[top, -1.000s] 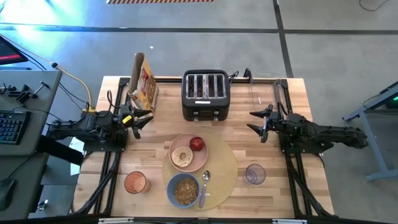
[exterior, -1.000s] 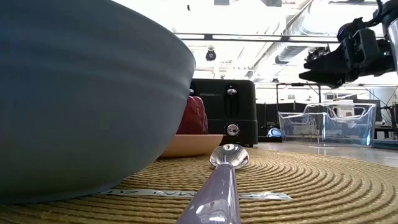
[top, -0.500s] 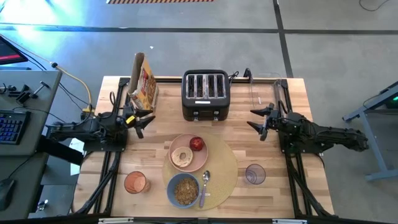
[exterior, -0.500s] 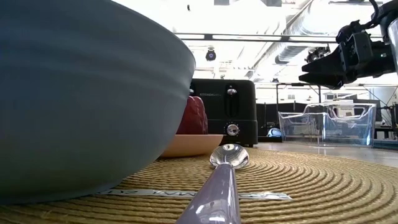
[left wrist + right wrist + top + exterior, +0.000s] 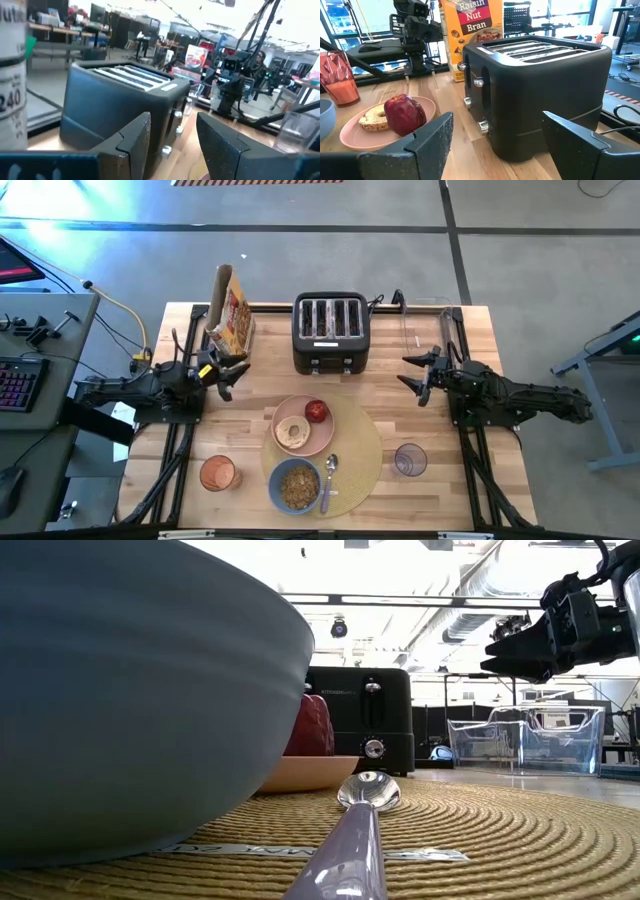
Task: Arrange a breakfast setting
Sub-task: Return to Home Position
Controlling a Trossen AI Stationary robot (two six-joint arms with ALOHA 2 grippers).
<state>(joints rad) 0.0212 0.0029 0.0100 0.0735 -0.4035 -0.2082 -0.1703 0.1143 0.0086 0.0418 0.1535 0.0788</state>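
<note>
A round tan placemat (image 5: 362, 448) lies at the table's near middle. On it rest a pink plate (image 5: 302, 408) with a bagel (image 5: 292, 431) and a red apple (image 5: 317, 411), a blue bowl (image 5: 295, 486) with cereal, and a small spoon (image 5: 328, 472). An orange cup (image 5: 217, 473) stands left of the mat, a clear purplish glass (image 5: 410, 459) right of it. My left gripper (image 5: 227, 376) is open and empty near the cereal box. My right gripper (image 5: 414, 374) is open and empty, right of the toaster.
A black four-slot toaster (image 5: 331, 332) stands at the far middle, a cereal box (image 5: 230, 310) at the far left, a clear bin (image 5: 428, 328) at the far right. Bare wood lies between the toaster and the plate.
My left gripper has kept nearly still. The things on the mat have kept still.
</note>
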